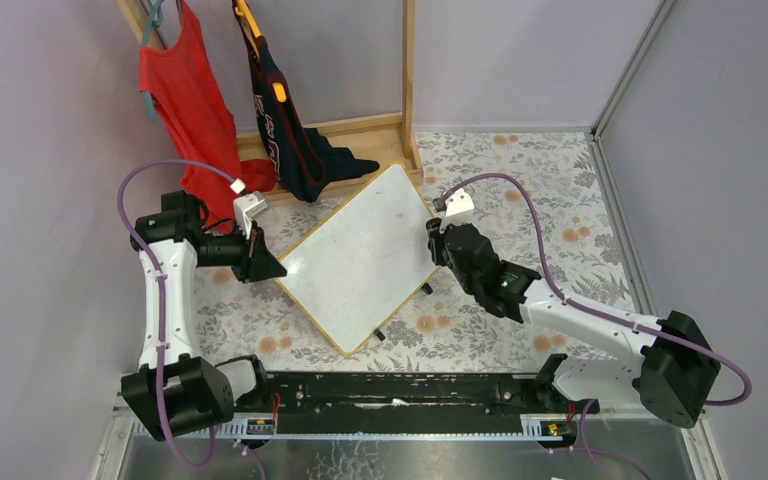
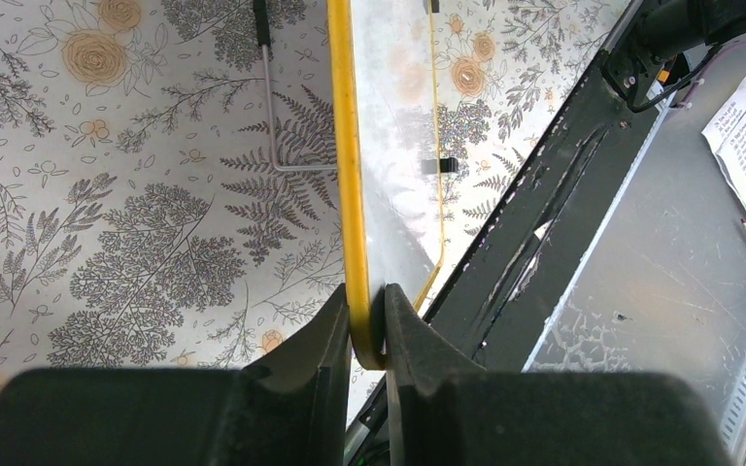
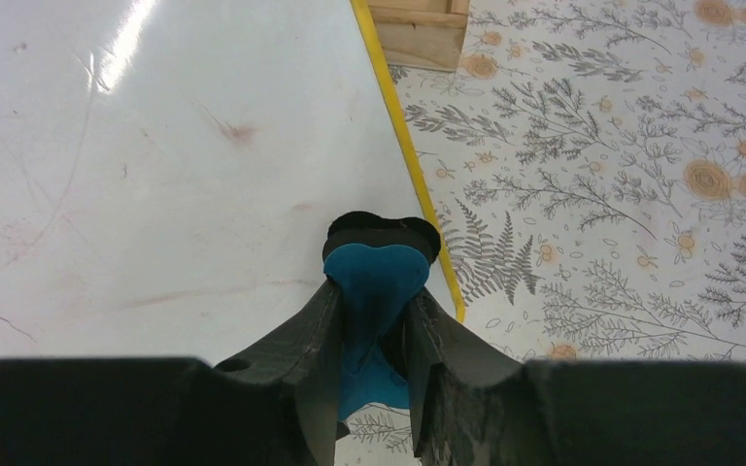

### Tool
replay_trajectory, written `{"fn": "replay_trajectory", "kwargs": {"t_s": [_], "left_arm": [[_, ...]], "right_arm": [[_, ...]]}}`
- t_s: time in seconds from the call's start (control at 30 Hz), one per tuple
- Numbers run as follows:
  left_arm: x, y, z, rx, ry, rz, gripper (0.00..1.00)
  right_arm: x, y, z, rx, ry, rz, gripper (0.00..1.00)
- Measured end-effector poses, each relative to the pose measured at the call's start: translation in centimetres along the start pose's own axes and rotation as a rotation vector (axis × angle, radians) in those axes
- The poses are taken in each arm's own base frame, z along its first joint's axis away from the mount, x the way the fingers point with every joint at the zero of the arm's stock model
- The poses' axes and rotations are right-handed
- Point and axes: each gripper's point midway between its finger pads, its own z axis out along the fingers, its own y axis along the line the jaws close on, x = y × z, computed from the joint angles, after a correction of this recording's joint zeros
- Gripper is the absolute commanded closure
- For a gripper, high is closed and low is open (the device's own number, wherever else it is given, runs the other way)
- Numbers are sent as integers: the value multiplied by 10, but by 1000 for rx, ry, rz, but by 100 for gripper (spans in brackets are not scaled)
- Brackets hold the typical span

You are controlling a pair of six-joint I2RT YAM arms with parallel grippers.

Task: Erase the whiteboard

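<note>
The whiteboard (image 1: pixel 360 255) is held up, turned like a diamond, above the floral table, white with a thin light-wood frame. My left gripper (image 1: pixel 270 265) is shut on its left corner; the left wrist view shows the jaws (image 2: pixel 367 325) clamped on the yellow frame edge (image 2: pixel 347 175). My right gripper (image 1: pixel 434 240) is at the board's right edge, shut on a blue eraser (image 3: pixel 377 282) with a black pad that rests on the white surface (image 3: pixel 155 175). Faint reddish smudges (image 3: pixel 238 131) show on the board.
A wooden clothes rack (image 1: pixel 407 70) stands behind the board with a red shirt (image 1: pixel 185 100) and a dark garment (image 1: pixel 285 125) hanging. A black rail (image 1: pixel 400 392) runs along the near edge. Grey walls close in the left and right sides.
</note>
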Motion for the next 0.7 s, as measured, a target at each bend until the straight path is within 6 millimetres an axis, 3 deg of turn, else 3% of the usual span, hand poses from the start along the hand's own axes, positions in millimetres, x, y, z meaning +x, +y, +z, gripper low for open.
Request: {"fn": "replay_trajectory", "kwargs": {"t_s": [0.7], "left_arm": [[-4,0,-1,2,12,-40,100]], "right_arm": [[26,-14,-7,31,43,-22,100]]}}
